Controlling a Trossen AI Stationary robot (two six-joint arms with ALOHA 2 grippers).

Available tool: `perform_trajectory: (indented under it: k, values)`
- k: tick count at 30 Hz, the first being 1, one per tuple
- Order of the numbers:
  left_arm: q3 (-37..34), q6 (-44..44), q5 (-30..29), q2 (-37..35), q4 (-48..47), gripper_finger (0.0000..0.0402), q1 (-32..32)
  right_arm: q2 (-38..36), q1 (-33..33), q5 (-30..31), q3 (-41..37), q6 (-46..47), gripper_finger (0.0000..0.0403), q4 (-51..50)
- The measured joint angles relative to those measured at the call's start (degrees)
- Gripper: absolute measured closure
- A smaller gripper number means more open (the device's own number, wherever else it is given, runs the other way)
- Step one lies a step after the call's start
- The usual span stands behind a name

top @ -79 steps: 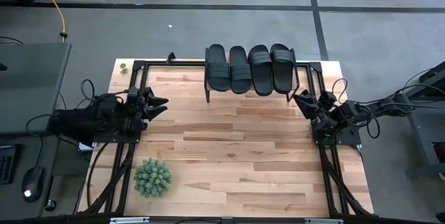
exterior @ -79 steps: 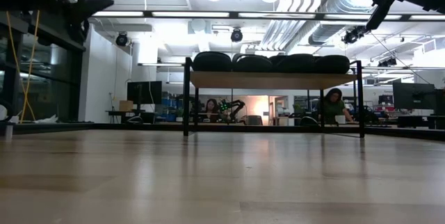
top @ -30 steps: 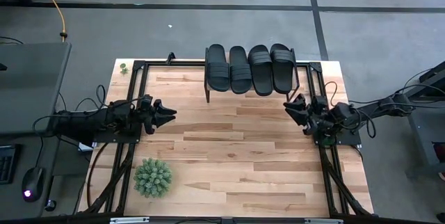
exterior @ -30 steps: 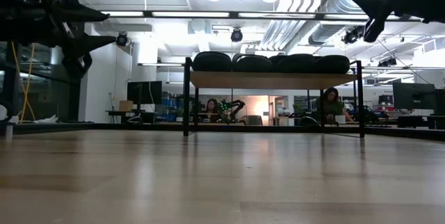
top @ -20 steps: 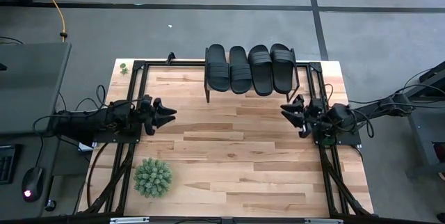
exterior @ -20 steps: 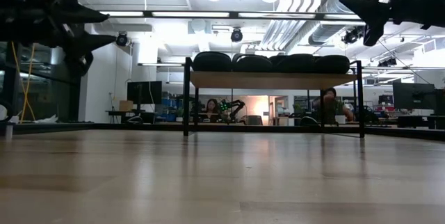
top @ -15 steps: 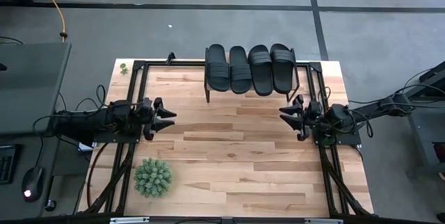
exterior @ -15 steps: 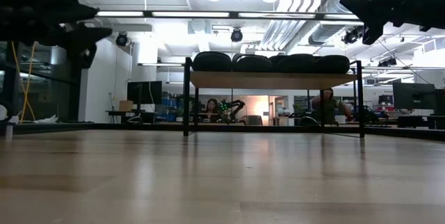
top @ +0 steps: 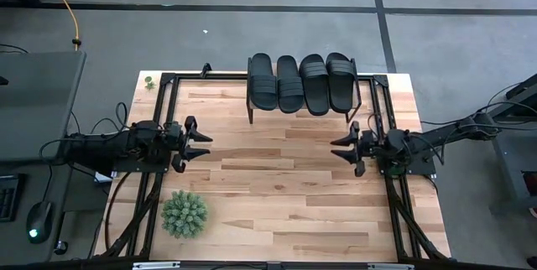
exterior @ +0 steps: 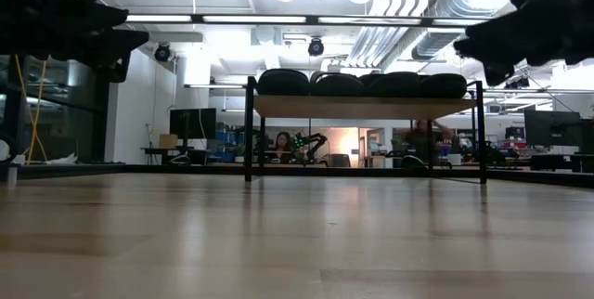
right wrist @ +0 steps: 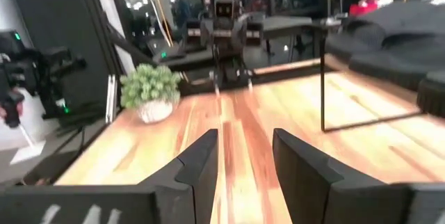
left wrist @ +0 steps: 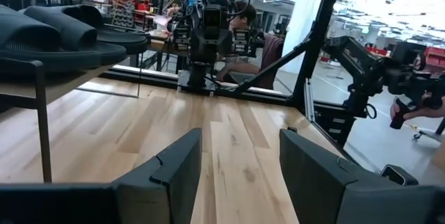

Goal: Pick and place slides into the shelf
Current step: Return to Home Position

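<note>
Several black slides (top: pixel 302 83) lie side by side on the top of the shelf (exterior: pixel 367 106), which stands at the middle of the table's far edge. They also show in the low view (exterior: pixel 362 84) and at the edge of both wrist views. My left gripper (top: pixel 204 144) hovers open over the table's left side and points level toward the right. My right gripper (top: pixel 337 147) hovers open over the right side and points level toward the left. Each wrist view shows nothing between that arm's fingers, left (left wrist: pixel 240 161) and right (right wrist: pixel 245 158).
A green potted plant (top: pixel 184 213) stands near the table's front left. A small green object (top: pixel 148 81) lies at the far left corner. Black frame rails (top: pixel 394 199) run along the table's sides. Bare wood lies between the two grippers. People sit in the room beyond.
My left gripper has rolled about its own pointing line while sinking a little, so its fingers now lie side by side. My right gripper has tipped down to level, sunk a little and swung toward the table's near edge. Neither has changed its opening.
</note>
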Motion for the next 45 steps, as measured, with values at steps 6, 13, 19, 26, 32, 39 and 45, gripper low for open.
perform_trajectory:
  k: [6,13,19,26,32,39,45]
  values:
    - [0.00,0.00,-0.04,0.01,-0.02,0.0224,0.00,0.00,0.00,-0.18,0.00,-0.08,0.0273,-5.46]
    - [0.00,-1.59,0.05,0.02,-0.02,0.0224,0.00,0.01,0.00,-2.45,0.00,-2.57,0.0273,-11.53]
    - [0.00,-1.75,0.15,0.00,-0.02,0.0224,0.00,0.02,0.00,-2.45,0.00,-2.11,0.0273,-17.87]
    - [0.00,-1.70,0.15,0.00,-0.02,0.0224,0.00,0.00,-0.01,-2.36,0.00,-4.21,0.0273,-19.35]
    - [0.00,-1.63,0.14,0.01,-0.02,0.0224,0.01,0.00,0.00,-2.34,0.00,-3.97,0.0273,-19.42]
    - [0.00,-1.62,0.15,0.00,-0.02,0.0224,0.00,0.00,-0.01,-2.34,0.00,-2.52,0.0273,-19.43]
    - [0.00,-1.62,0.13,0.00,-0.02,0.0224,0.02,0.00,0.00,-2.32,0.00,-2.53,0.0273,-19.43]
